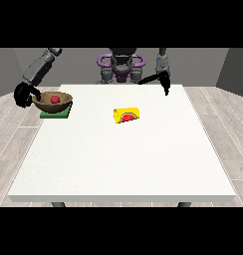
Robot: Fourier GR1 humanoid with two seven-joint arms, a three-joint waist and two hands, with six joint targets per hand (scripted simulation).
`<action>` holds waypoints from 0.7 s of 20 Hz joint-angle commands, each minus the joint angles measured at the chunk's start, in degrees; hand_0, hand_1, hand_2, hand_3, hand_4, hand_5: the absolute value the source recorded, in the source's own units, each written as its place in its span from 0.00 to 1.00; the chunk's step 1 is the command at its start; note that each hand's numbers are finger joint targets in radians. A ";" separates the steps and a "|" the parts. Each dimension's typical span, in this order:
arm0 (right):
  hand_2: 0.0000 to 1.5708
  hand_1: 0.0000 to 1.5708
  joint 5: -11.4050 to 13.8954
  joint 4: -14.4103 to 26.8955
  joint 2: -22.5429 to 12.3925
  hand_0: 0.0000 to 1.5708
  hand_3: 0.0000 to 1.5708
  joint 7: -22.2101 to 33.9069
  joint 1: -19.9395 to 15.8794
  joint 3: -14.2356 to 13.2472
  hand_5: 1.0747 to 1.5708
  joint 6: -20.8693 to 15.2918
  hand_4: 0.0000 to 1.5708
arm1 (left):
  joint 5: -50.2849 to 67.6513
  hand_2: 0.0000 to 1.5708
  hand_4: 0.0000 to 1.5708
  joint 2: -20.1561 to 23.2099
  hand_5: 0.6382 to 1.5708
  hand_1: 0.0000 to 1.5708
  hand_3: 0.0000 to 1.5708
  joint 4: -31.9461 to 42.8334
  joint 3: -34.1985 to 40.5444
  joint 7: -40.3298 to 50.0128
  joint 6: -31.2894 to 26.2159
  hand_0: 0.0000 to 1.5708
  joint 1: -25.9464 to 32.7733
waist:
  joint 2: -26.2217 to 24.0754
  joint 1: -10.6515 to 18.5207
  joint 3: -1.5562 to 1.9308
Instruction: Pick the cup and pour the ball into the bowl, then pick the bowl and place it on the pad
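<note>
White table (123, 164) fills mid scene, two dark legs showing under its near edge. Pale plank floor (223, 119) left and right. Grey wall (233, 64) far behind.

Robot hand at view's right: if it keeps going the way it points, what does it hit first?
The robot hand at the view's right points downward, so probably the bare white table beneath it. Nothing else seems to lie in line, though depth is unclear.

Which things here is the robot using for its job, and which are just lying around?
For the job: wooden bowl, red ball inside it, green pad under it, yellow cup lying on its side.
Just there: white table.
</note>
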 commanded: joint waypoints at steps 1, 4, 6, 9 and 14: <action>1.00 1.00 1.66 0.29 -0.69 1.00 0.58 -0.16 -0.34 1.33 0.99 -1.06 0.44 | -0.24 0.00 0.00 -1.07 1.00 0.00 0.00 -3.28 -1.43 0.05 0.24 0.00 1.67 | 1.06 1.38 0.01; 1.00 1.00 4.94 -0.98 1.27 1.00 0.77 -4.68 2.17 4.19 0.97 -2.51 0.43 | 0.32 0.00 0.00 0.46 0.99 0.00 0.00 -3.38 -0.36 1.75 -1.12 0.00 0.45 | 1.84 0.09 0.01; 1.00 1.00 3.10 1.76 -0.40 1.00 1.00 -0.64 1.47 1.92 0.93 -5.03 0.37 | -0.79 0.00 0.00 0.07 0.99 0.00 0.00 -4.02 -0.47 1.13 0.27 0.00 1.27 | 1.77 -0.29 0.01; 0.30 0.48 5.52 1.42 -5.23 0.48 0.47 -1.16 2.34 3.09 0.89 -7.08 0.00 | 2.41 0.00 0.00 2.00 0.99 0.00 0.00 -7.00 0.95 3.71 -3.15 0.00 1.52 | 1.68 0.83 0.02; 0.26 0.00 6.26 -0.25 -6.97 0.00 0.15 1.62 -1.31 3.85 0.83 -8.08 0.00 | 1.76 0.00 0.00 2.19 0.99 0.00 0.00 -3.58 2.58 2.02 -1.64 0.00 -1.55 | 2.44 -0.63 -0.04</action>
